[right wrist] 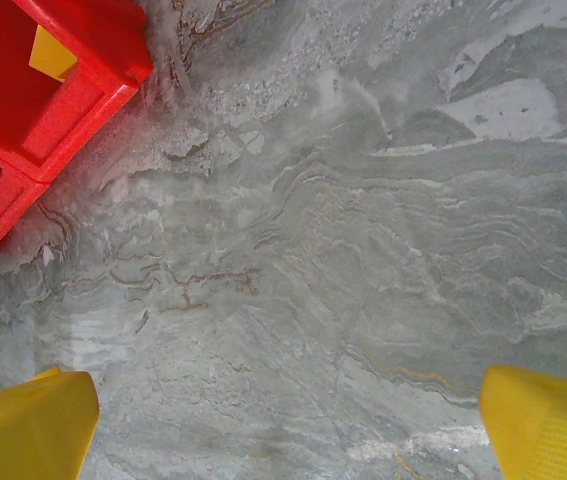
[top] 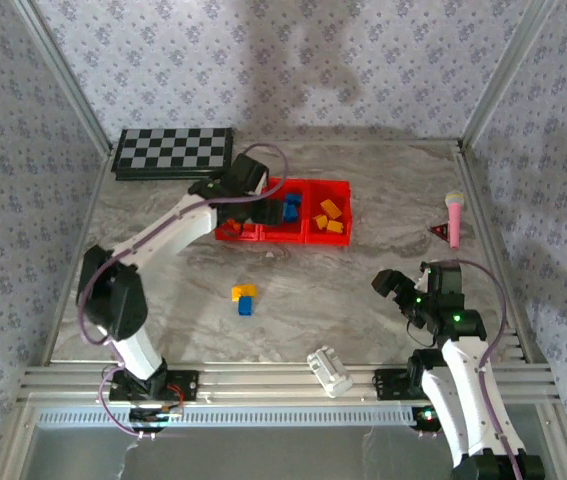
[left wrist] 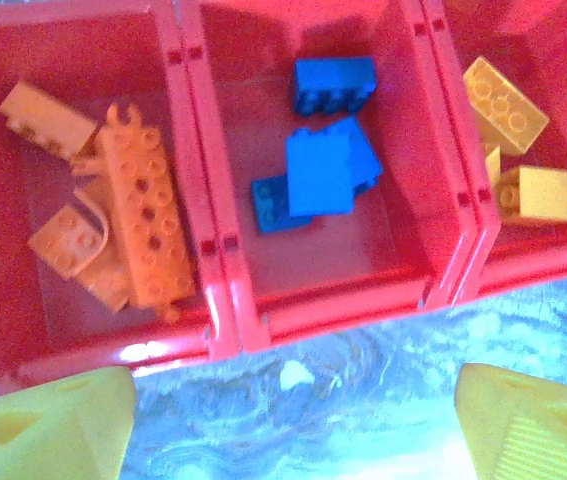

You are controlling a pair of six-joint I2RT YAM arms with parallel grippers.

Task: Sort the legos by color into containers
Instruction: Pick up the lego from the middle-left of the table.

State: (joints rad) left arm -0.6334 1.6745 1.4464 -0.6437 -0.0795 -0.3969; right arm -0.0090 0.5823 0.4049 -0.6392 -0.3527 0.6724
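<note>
**Desk:** Where do the bricks sit, and which way do they run?

**Photographer:** In three joined red plastic bins (top: 329, 185), a row lying left to right at the far centre of the marbled grey table (right wrist: 363, 250). Orange bricks (left wrist: 63, 238) are in the left bin, blue bricks (left wrist: 323, 170) in the middle, yellow bricks (left wrist: 538, 192) on the right. A long studded orange plate (left wrist: 143, 215) lies near to far. A loose yellow brick (top: 244, 291) and a loose blue brick (top: 246, 306) sit side by side on the table, nearer in.

**Desk:** And the arms?

**Photographer:** The left arm stretches far and right, with the left gripper (left wrist: 293, 430) poised over the bins' near wall, fingers (left wrist: 48, 430) spread and gripping nothing. The right gripper (right wrist: 283, 420), jaws wide and empty, hangs low at near right.
</note>
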